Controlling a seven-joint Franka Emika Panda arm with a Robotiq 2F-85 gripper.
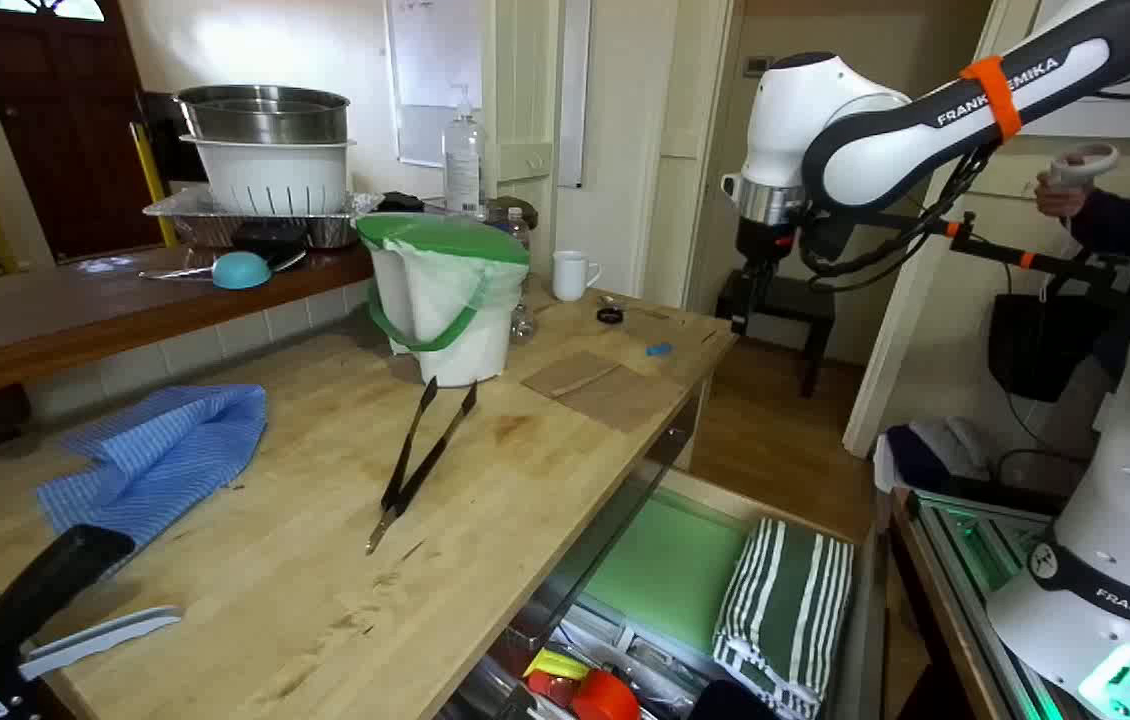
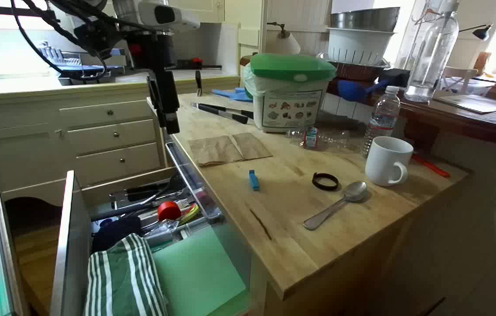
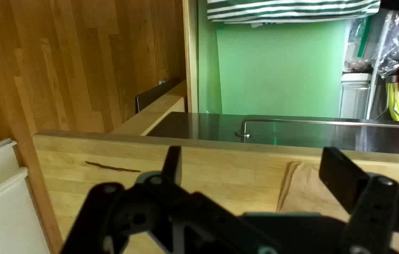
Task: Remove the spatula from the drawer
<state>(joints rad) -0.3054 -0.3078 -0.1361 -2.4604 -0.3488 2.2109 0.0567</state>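
In an exterior view, the tool (image 1: pixel 742 318) hangs near the edge of the table (image 1: pixel 295 560); in an exterior view, the spatula (image 2: pixel 117 212) lies among utensils (image 2: pixel 140 193) in the pulled-out drawer (image 2: pixel 73 228); in the wrist view, the tool is released, jaws wide apart

The drawer (image 2: pixel 74 228) stands open; the slender dark spatula (image 2: pixel 118 211) lies inside.

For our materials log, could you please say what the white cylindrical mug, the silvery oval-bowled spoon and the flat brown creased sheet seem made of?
White mug: probably glazed ceramic, given its smooth, opaque surface. Silvery spoon: likely polished steel, given its metallic shine. Brown sheet: apparently matte paper, given its creases.
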